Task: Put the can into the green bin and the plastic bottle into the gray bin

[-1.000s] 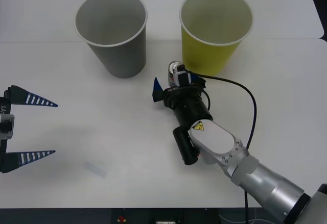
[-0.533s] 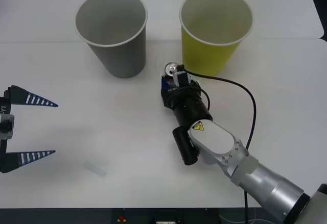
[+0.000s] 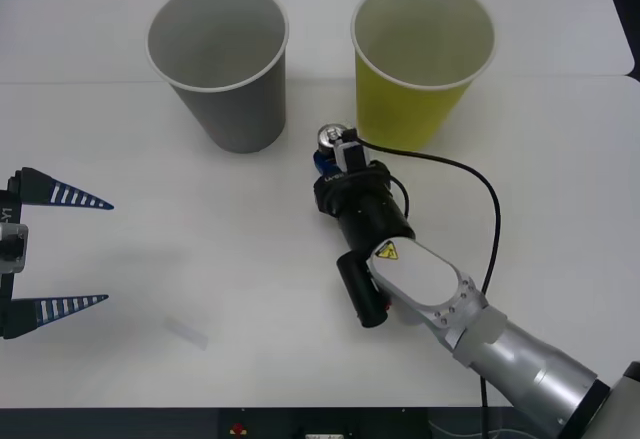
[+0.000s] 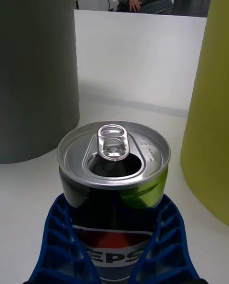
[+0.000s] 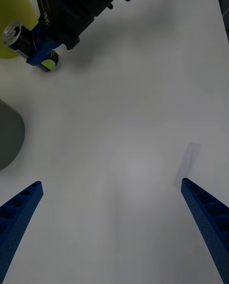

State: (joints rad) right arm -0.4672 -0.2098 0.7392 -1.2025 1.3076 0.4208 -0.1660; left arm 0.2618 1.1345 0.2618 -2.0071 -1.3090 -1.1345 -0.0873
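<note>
1. Right end effector [image 3: 327, 155]: near the middle of the desk [image 3: 560, 159], clenched on the can [image 3: 330, 139]. In the right wrist view its blue ribbed fingers [image 4: 64, 238] press against both sides of the can's lower body.
2. Left end effector [image 3: 60, 251]: at the left edge of the desk, released, with its two blue ribbed fingers spread wide and nothing between them. It lies well apart from the can and from both bins.
3. The can: upright, held between the right fingers, with its silver top and pull-tab facing up and its mouth open. It sits in the gap between the two bins, just on the near side of them. In the right wrist view [image 4: 113, 179] a red-and-white label is visible on the dark body, partly hidden by the fingers.
4. The gray bin [image 3: 220, 64]: standing upright at the far left of the can. Its inside is gray, and no object can be seen in it.
5. The green bin [image 3: 420, 64]: standing upright at the far right of the can, close to it. Its inside is pale, and no object can be seen in it.
6. Small clear strip [image 3: 187, 332]: lying flat on the desk, near the left end effector, on the near side of the gray bin. What it is cannot be told.
7. Black cable [image 3: 480, 184]: running from the right end effector in a loop past the green bin's base and back along the right arm.
</note>
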